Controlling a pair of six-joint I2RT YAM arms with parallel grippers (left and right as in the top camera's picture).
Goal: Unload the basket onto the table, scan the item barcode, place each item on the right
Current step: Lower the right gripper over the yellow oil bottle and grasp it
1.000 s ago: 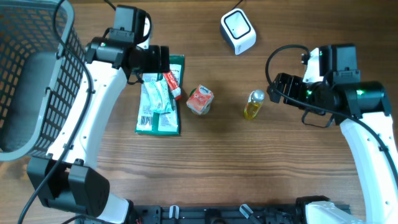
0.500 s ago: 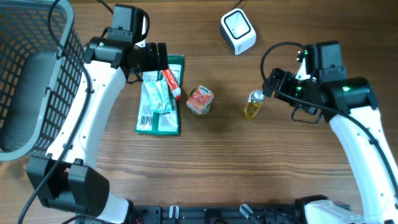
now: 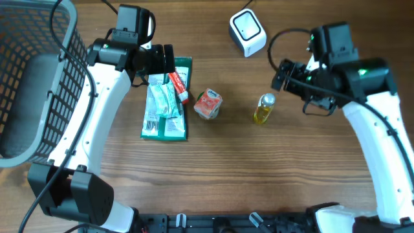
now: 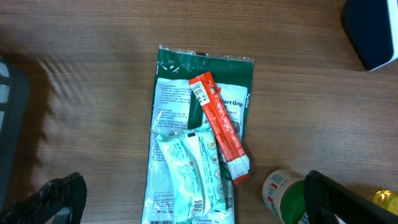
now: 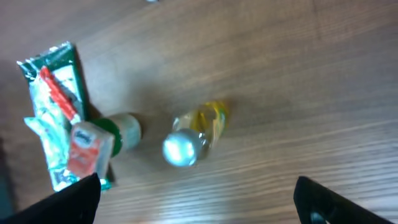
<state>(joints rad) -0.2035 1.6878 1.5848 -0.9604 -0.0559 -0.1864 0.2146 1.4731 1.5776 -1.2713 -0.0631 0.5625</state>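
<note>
Bottle (image 3: 264, 109), one, yellow, sits on the tabletop (image 3: 259, 175) overhead, beside one carton (image 3: 208, 103); right pincer (image 3: 279, 76) near it, left pincer (image 3: 169, 63) at one green packet's (image 3: 174, 129) end. Left wrist: jaws wide apart, empty. Right wrist: likewise, one bottle (image 5: 196, 134) ahead.

On the green package (image 4: 180, 68), lying just ahead of the left claw (image 4: 199, 200), we read "ort Grip"; the red stick (image 4: 221, 130) covers the word's start. A barcode (image 4: 199, 92) sits at that stick's far end. Other print is too small for us.
</note>
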